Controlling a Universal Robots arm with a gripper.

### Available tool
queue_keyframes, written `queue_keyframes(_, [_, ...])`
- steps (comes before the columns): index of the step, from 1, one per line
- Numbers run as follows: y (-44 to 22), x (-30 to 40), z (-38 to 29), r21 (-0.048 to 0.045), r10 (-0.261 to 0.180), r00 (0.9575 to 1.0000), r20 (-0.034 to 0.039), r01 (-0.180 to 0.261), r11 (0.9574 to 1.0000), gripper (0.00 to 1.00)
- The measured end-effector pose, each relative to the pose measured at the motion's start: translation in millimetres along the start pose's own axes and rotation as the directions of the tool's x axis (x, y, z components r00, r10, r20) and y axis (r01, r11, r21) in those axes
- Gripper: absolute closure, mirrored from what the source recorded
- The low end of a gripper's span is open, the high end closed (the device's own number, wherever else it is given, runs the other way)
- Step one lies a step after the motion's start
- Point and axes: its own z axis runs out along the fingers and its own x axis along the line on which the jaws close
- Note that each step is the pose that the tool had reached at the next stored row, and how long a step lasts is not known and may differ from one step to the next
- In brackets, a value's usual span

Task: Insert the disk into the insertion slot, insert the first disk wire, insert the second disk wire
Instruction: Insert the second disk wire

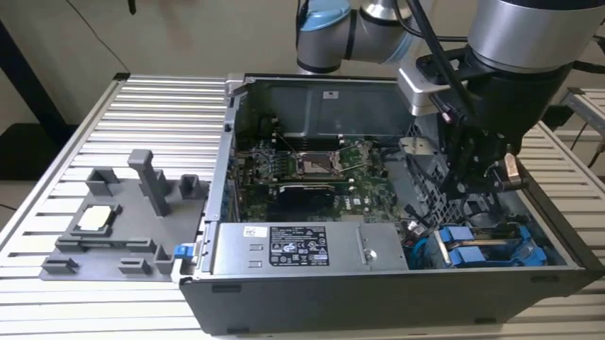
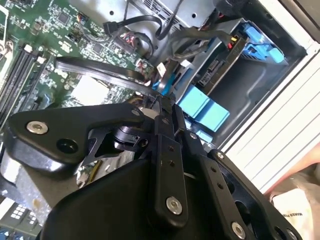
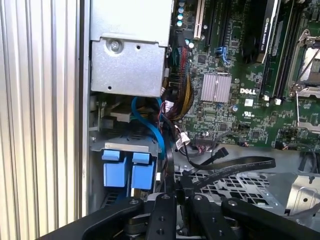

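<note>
Two bright blue carrier ends sit side by side in the grey insertion slot at the case's corner; the disk itself is hidden behind them. The same carriers appear in the other views. My gripper hangs just above and beside the slot, its black fingers closed together on a flat black disk wire that loops over the perforated cage. In the exterior view the gripper is low inside the case's right side.
The open computer case holds a motherboard, a silver power supply and a blue cable beside the slot. A grey fixture stands on the slatted table at the exterior view's left.
</note>
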Motion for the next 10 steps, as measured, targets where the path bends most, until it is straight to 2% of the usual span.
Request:
queue_keyframes(5, [-3.1,12.3,1.1,-0.0011,0.000,1.0000,0.0011,0.000,1.0000,0.84])
queue_keyframes(10, [-14.3,21.2,3.4,-0.0048,0.001,1.0000,0.0062,-0.001,1.0000,0.84])
